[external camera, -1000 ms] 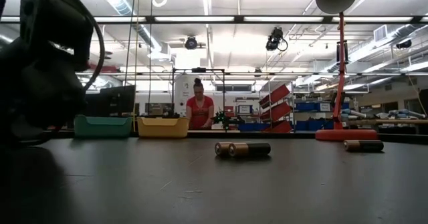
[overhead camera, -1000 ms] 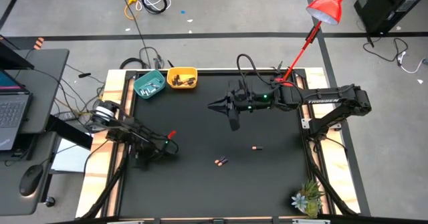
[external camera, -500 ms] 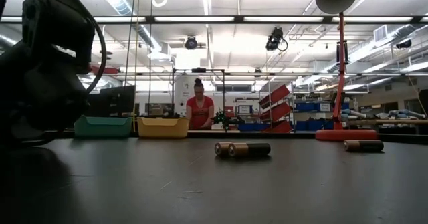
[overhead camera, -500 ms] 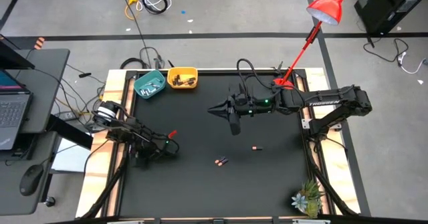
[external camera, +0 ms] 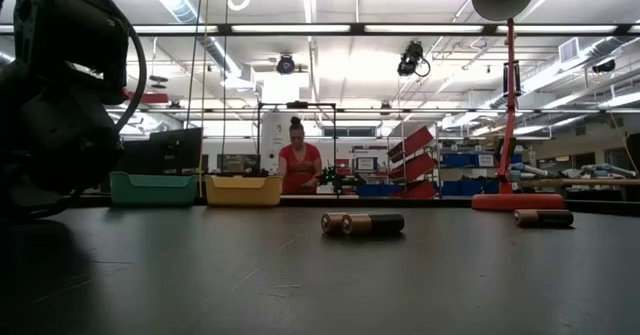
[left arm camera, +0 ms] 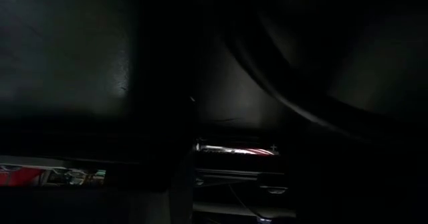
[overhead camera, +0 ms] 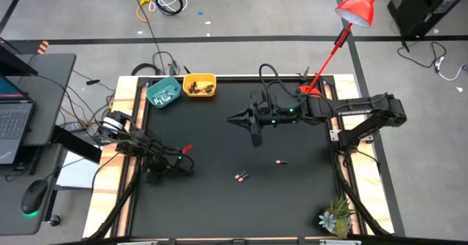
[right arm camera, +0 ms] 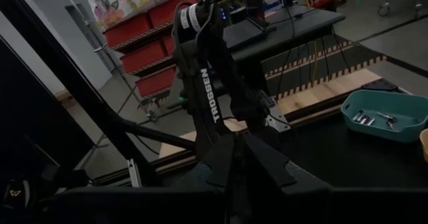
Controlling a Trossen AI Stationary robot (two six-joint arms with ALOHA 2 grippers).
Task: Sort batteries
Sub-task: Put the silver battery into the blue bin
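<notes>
Near-left on the desk [overhead camera: 292, 201]: left tool [overhead camera: 155, 172], down low on a folded arm, looming as a dark mass at the left edge of the low view. Cannot tell whether released or clenched; own wrist view almost wholly dark, nothing recognisable between the jaws.

Far of centre, hanging above the dark top: right tool [overhead camera: 234, 117], pointing left, clenched to a single tip, nothing seen in its grip. Well apart from every loose battery.

Loose on the desk, near of centre: a pair of batteries [overhead camera: 242, 176], dark with copper ends, lying side by side and touching, seen in the low view as two overlapping cylinders on their sides. Just right and a little farther: a single battery [overhead camera: 278, 161], same colouring, also on its side, apart from the pair.

At the far-left corner: teal bowl [overhead camera: 163, 93] with whitish-silver batteries [overhead camera: 165, 96] inside, and just beside it on the right the yellow bowl [overhead camera: 199, 85] with dark copper-ended batteries [overhead camera: 195, 89] inside. Both bowls upright and well apart from either tool. Teal bowl also in the right wrist view, silver cylinders lying on its bottom.

Far right: red lamp [overhead camera: 356, 6] leaning out from the desk's edge. Near-right corner: small plant [overhead camera: 336, 217]. Beyond the desk in the low view: a person in a red top [external camera: 298, 165].
</notes>
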